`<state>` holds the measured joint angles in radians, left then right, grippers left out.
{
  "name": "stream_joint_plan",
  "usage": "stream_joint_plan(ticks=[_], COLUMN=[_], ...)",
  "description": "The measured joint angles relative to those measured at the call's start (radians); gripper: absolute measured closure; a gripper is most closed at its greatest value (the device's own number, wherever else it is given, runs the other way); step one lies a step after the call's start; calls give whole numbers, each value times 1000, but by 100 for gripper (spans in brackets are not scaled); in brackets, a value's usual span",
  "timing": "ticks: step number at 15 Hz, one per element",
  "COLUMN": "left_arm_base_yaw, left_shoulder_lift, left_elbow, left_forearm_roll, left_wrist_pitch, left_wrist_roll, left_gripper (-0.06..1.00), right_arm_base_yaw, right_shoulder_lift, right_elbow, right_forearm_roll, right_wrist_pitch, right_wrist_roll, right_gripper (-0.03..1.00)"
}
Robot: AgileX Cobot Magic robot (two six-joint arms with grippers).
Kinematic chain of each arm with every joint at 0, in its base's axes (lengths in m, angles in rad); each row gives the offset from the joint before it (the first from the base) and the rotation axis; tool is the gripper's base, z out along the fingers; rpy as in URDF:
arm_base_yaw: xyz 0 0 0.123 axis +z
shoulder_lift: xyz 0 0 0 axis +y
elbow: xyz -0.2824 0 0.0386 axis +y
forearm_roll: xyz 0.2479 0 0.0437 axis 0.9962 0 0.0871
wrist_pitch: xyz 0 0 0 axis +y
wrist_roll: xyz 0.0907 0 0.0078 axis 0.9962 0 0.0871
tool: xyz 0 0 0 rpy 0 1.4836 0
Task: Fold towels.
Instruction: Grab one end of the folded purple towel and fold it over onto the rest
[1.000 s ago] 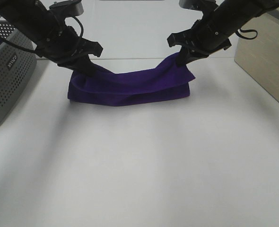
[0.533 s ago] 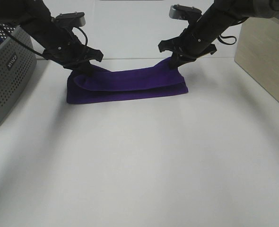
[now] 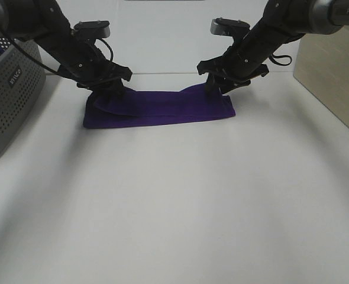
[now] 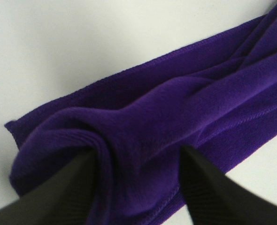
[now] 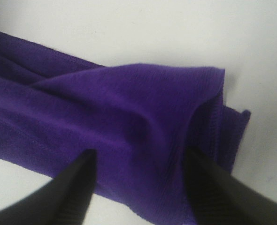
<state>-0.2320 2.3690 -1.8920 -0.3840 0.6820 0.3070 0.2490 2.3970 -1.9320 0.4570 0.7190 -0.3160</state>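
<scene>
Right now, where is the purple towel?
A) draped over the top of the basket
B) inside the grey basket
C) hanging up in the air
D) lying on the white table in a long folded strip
D: the purple towel lies as a long folded strip on the white table, with the grey basket off to one side and apart from it.

The towel (image 3: pixel 162 109) is plain deep purple, hems stitched in the same colour. The table (image 3: pixel 174 207) is white. The basket (image 3: pixel 9 100) at nine o'clock is grey, dotted with small holes. The arms (image 3: pixel 62 41) are black; the box (image 3: pixel 331 77) at two o'clock pale beige.
</scene>
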Motion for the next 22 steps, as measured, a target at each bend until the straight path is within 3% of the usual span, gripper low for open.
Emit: stream_joint_plan(ticks=[1,2,4,5,7,11,13,14,22], left_arm_base_yaw=[0,0,0,4,20,133,185,223,240], left_shoulder_lift=[0,0,0,0,0,69,115,140,214], left_elbow=[-6,-19,-66,-120,-175,-243,-244,-247,-261], left_forearm_roll=[10,35,91,162,185,24,-23,-86,-247], left_wrist_pitch=[22,71,169,248,312,451,471,487,493], left_wrist_roll=[-19,-42,-74,-107,-121,-65,-29,-3,39], left_gripper=[26,16,11,10,9,9,9,9,11], right_arm_base_yaw=[0,0,0,0,0,0,0,0,0], right_shoulder_lift=[0,-1,-15,-37,-106,-179,-183,-184,-184], right_elbow=[0,-3,-10,-15,-26,-27,-30,-36,-38], right_forearm_roll=[-9,-29,-77,-119,-177,-195,-200,-200,-200], right_wrist_pitch=[22,54,112,154,245,416,462,481,497], right_wrist_roll=[0,0,0,0,0,44,86,103,104], right_gripper=[25,18,13,12,12,12,12,12,12])
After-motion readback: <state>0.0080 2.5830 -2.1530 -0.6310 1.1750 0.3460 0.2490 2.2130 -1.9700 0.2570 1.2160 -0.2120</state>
